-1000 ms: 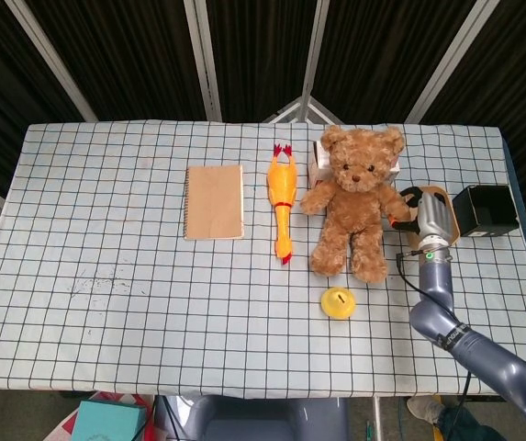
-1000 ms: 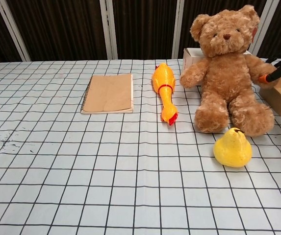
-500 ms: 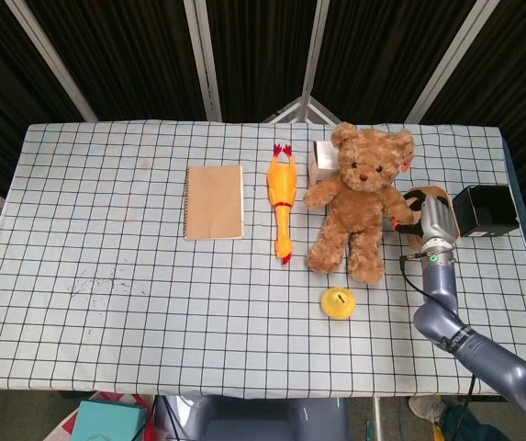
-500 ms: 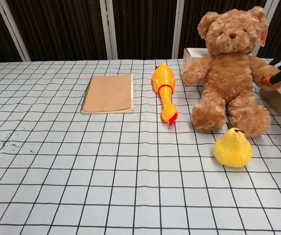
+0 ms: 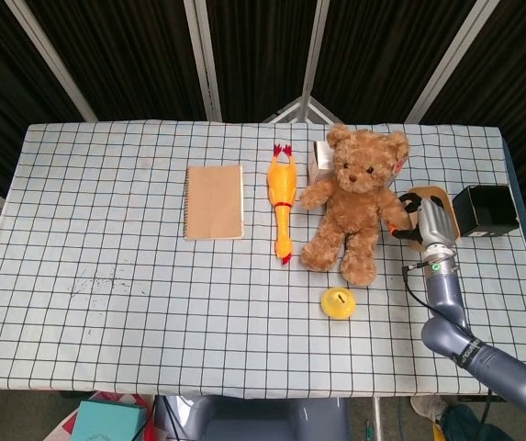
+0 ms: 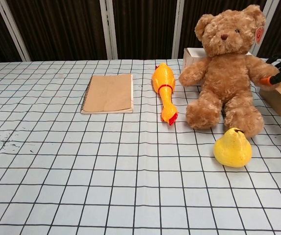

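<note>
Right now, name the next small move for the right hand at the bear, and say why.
Probably lift the teddy bear slightly. The right hand grips its arm; the bear sits tilted, its feet on the table close to the yellow pear and rubber chicken, so dragging could bump them.

Table [image 5: 106, 303] under a white cloth with a black grid. Toward the far edge, from left to right: brown spiral notebook [image 5: 214, 201] lying flat, yellow rubber chicken [image 5: 282, 203] stretched lengthwise with its head toward the near edge, white box [image 5: 321, 162], brown teddy bear [image 5: 354, 202] sitting against that box. Nearer the right edge, a brown open box [image 5: 433, 204] and a black box [image 5: 486, 209]. Toward the near edge in front of the bear, a yellow pear [image 5: 339, 301].
</note>
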Robot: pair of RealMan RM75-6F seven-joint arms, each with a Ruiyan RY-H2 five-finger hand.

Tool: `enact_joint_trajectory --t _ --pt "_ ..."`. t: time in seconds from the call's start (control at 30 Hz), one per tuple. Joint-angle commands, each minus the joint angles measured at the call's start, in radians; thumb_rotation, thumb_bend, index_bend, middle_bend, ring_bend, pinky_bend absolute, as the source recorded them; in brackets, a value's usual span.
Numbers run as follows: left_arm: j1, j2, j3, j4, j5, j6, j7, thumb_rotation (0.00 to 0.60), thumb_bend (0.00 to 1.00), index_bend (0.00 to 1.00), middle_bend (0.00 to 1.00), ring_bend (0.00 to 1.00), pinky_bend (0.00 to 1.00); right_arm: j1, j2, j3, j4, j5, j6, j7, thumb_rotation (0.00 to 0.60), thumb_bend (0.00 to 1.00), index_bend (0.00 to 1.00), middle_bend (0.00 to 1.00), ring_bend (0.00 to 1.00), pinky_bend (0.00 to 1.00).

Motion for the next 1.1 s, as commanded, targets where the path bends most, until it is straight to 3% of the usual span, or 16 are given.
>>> enact_joint_trajectory --t 0.03,0.47,1.1 --pt "0.000 0.000 0.000 0.000 -0.003 -0.001 0.001 0.600 0.27 0.22 0.00 0.00 0.13 0.002 0.004 0.000 -0.005 -0.004 0.003 -0.002 0.600 0.33 0.36 0.56 0.34 0.00" --pt "0.000 0.001 -0.002 0.001 -0.004 -0.001 -0.002 0.600 0.27 0.22 0.00 0.00 0.13 0.020 -0.034 -0.007 0.054 0.011 -0.027 -0.007 0.600 0.33 0.36 0.56 0.34 0.00" --pt "-0.002 0.001 -0.003 0.002 -0.007 -0.002 0.000 0.600 0.27 0.22 0.00 0.00 0.14 0.022 -0.024 0.000 0.048 0.010 -0.017 -0.011 0.600 0.33 0.36 0.56 0.34 0.00"
